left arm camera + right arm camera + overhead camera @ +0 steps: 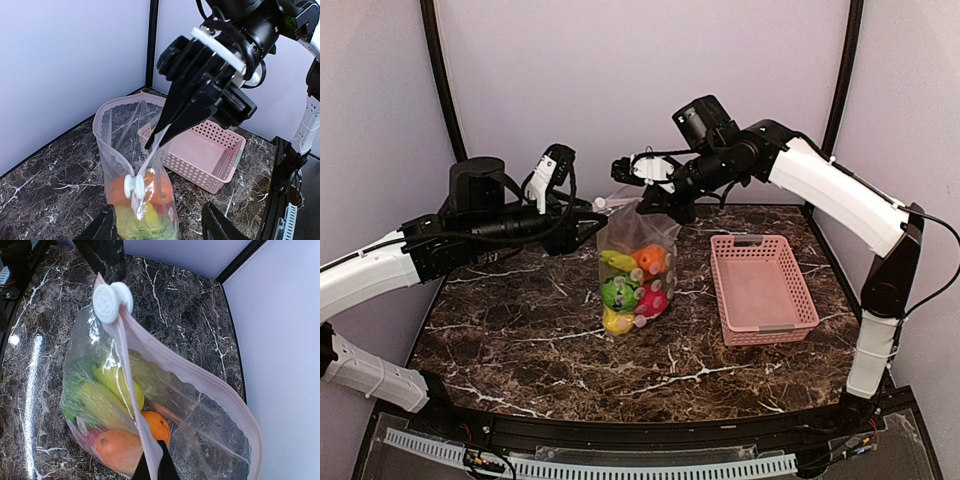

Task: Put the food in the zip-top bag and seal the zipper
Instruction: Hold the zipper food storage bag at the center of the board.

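The zip-top bag (635, 270) hangs upright at mid-table with the food (638, 285) inside: an orange (156, 426), yellow pieces (117, 382), green and red pieces. My right gripper (650, 207) is shut on the zipper strip, seen pinched between its fingertips in the right wrist view (155, 462), and it holds the bag up. The zipper (200, 380) gapes open from there. Its white slider (134, 186) sits at the bag's left end. My left gripper (159, 212) is open, its fingers (107, 227) wide apart just short of the slider, touching nothing.
The empty pink basket (760, 288) stands right of the bag on the dark marble table (520, 330). The right arm (820, 180) reaches across above the basket's far end. Walls enclose the back and sides.
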Tool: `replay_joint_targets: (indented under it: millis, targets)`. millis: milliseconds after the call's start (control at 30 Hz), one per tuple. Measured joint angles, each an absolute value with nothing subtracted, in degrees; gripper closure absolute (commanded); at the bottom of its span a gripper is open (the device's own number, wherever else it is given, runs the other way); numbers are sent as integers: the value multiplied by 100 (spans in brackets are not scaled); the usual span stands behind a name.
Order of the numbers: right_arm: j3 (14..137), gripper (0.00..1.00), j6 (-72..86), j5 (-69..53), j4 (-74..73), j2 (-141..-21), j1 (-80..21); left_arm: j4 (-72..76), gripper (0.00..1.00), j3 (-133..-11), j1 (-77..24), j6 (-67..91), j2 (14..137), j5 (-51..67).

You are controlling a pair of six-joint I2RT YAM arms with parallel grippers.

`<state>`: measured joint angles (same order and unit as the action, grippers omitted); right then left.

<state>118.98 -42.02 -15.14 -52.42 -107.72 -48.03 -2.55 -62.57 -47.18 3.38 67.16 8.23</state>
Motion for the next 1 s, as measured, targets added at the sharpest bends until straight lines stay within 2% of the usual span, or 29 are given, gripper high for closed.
replay_joint_targets:
  millis: [433,1000]
  targets:
    - [11762,100,-4141,-1516,-5142,-10702,-4803,-266,58,-6348,-4622,366,7199,600]
    - [11675,100,-4080,-1520,-5052,-10639,-4803,860,71,-5909,-4082,646,7181,1398]
